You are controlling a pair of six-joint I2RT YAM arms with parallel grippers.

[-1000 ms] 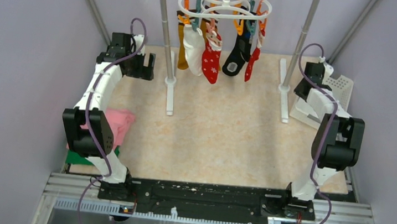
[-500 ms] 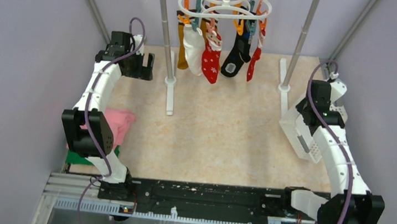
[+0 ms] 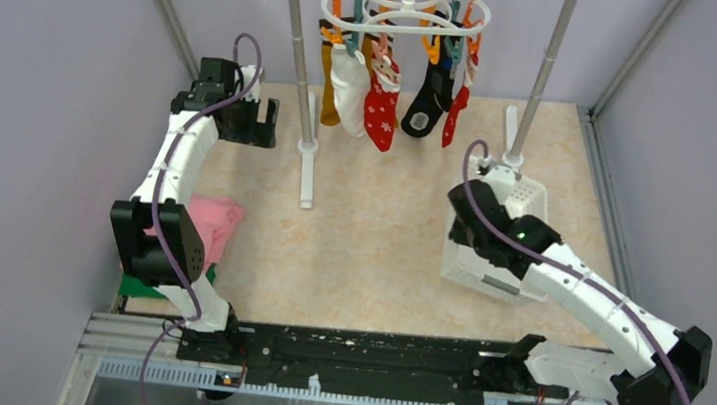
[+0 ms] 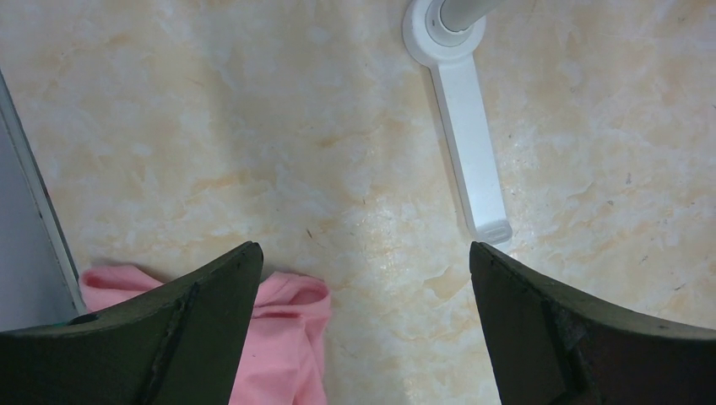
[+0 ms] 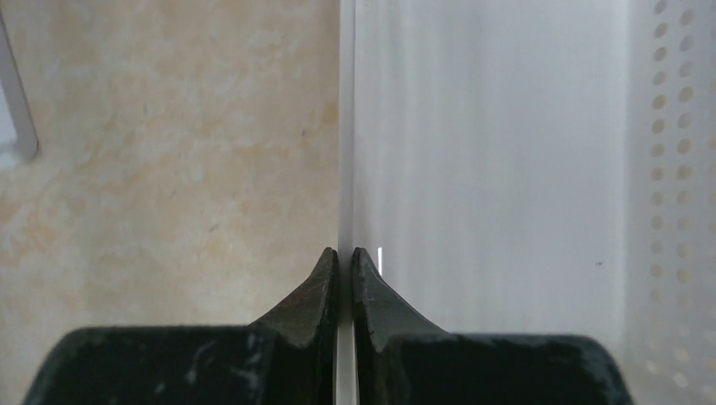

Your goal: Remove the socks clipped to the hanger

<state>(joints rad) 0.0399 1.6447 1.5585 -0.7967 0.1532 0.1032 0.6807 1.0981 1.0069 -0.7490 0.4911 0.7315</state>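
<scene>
1. Surface (image 3: 381,235): beige, marbled, walled in on three sides.
2. Pole rack (image 3: 299,56): white, two uprights on flat feet, standing at 12 o'clock on the surface. One foot (image 4: 473,160) shows in the left wrist view.
3. Right arm (image 3: 587,287): reaches low from 5 o'clock toward the centre-right of the surface.
4. Left arm (image 3: 179,153): arched up along the 9 o'clock side, its wrist at 10 o'clock.
5. Mesh basket (image 3: 526,195): white, perforated wall, at 3 o'clock, just beside the rack's right foot.
6. Hanger (image 3: 405,8): white oval ring with orange and teal clips, hung from the rack's crossbar at 12 o'clock, above the surface.
7. Folded cloth (image 3: 217,223): pink over green, at 8 o'clock, partly hidden behind the left arm.
8. Socks, at least six, all clipped to the hanger and dangling in a row, 9 o'clock to 3 o'clock:
   - two mustard socks (image 3: 330,94)
   - white sock (image 3: 351,91)
   - red snowflake sock (image 3: 381,114)
   - black sock (image 3: 428,104)
   - plain red sock (image 3: 456,112)
9. Left gripper (image 4: 363,246): released, fingers spread wide, nothing between them; bare surface and the cloth's pink edge lie below.
10. Right gripper (image 5: 344,261): clenched on the thin edge of the mesh basket's wall, well apart from the socks.
</scene>
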